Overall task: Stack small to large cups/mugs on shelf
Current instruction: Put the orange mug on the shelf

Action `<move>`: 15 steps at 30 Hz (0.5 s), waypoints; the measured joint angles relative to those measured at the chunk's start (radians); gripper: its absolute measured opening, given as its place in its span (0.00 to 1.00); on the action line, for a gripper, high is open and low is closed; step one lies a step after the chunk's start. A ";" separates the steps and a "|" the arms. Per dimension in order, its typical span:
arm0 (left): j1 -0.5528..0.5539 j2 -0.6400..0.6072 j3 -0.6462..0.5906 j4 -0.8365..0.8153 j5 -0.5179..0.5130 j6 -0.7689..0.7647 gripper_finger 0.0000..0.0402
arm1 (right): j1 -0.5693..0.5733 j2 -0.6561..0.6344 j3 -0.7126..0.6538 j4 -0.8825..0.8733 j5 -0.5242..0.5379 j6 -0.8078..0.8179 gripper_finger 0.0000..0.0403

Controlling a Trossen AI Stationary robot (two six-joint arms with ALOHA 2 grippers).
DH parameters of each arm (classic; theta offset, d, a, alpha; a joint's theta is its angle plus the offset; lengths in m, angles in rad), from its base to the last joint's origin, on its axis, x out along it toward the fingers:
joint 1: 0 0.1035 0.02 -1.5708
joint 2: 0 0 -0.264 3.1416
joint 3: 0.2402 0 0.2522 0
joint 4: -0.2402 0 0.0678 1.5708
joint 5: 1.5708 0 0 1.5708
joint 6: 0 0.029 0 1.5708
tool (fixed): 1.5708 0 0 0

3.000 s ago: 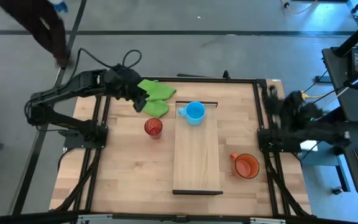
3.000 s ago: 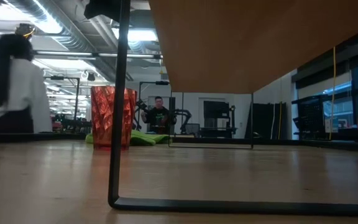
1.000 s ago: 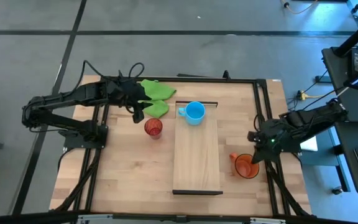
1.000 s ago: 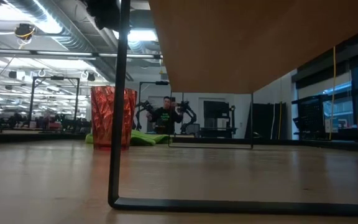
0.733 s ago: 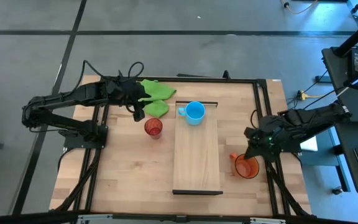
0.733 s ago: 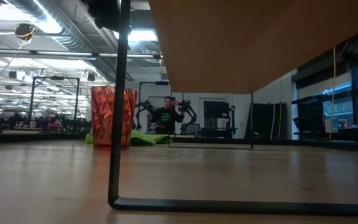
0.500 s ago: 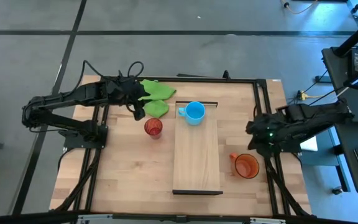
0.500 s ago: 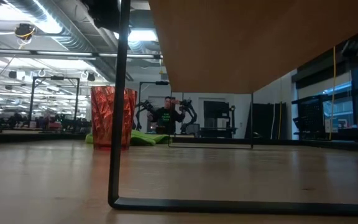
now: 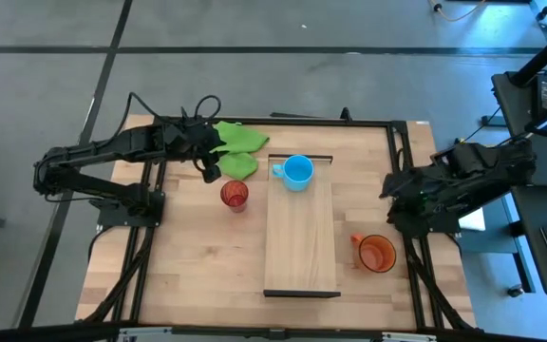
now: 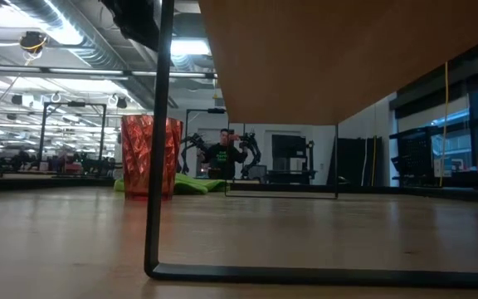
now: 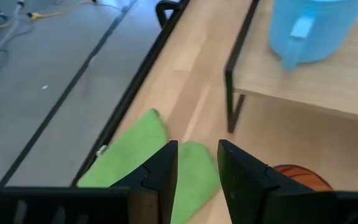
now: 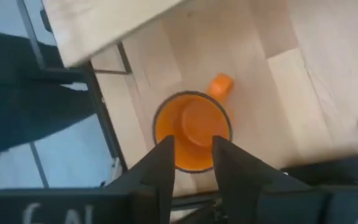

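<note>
In the high view the light-blue mug (image 9: 297, 172) stands on the far end of the pale shelf (image 9: 301, 242). The red ribbed cup (image 9: 235, 195) stands on the tabletop left of the shelf, and the orange mug (image 9: 377, 254) stands on it to the right, handle toward the shelf. My left gripper (image 9: 213, 169) hovers just beyond the red cup, over the green cloth (image 9: 236, 150), with a narrow gap between its fingers (image 11: 197, 165). My right gripper (image 9: 394, 201) hangs above and beyond the orange mug (image 12: 192, 130), pointing down, also narrowly open (image 12: 192, 158).
The green cloth (image 11: 148, 163) lies crumpled at the far left of the table, beside the shelf's dark end bar (image 11: 235, 74). The low view looks under the shelf (image 10: 347, 50), past its leg (image 10: 160, 141), to the red cup (image 10: 150, 156). A person (image 10: 225, 154) stands far behind.
My right gripper was higher and farther back from the orange mug a few seconds ago. It has since come down and nearer to the mug. The mug stays where it was. My left arm has kept still.
</note>
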 joint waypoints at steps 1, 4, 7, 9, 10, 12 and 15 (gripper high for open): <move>0.000 0.000 0.000 0.002 -0.005 0.008 0.27 | 0.034 0.017 0.016 0.002 0.021 0.034 0.28; 0.000 0.000 0.000 0.002 -0.006 0.023 0.27 | 0.143 0.063 0.032 0.005 0.058 0.139 0.29; 0.000 0.000 0.000 0.002 -0.006 0.028 0.27 | 0.255 0.104 0.018 -0.014 0.129 0.254 0.30; 0.000 0.000 0.000 0.002 -0.006 0.041 0.27 | 0.320 0.123 -0.005 -0.041 0.223 0.316 0.30; 0.000 0.000 0.000 0.003 -0.006 0.047 0.27 | 0.349 0.129 -0.017 -0.053 0.281 0.332 0.30; 0.000 0.000 0.000 0.003 -0.006 0.050 0.27 | 0.392 0.136 -0.056 -0.085 0.388 0.348 0.30; 0.000 0.000 0.000 0.003 -0.006 0.050 0.27 | 0.403 0.139 -0.123 -0.061 0.433 0.346 0.30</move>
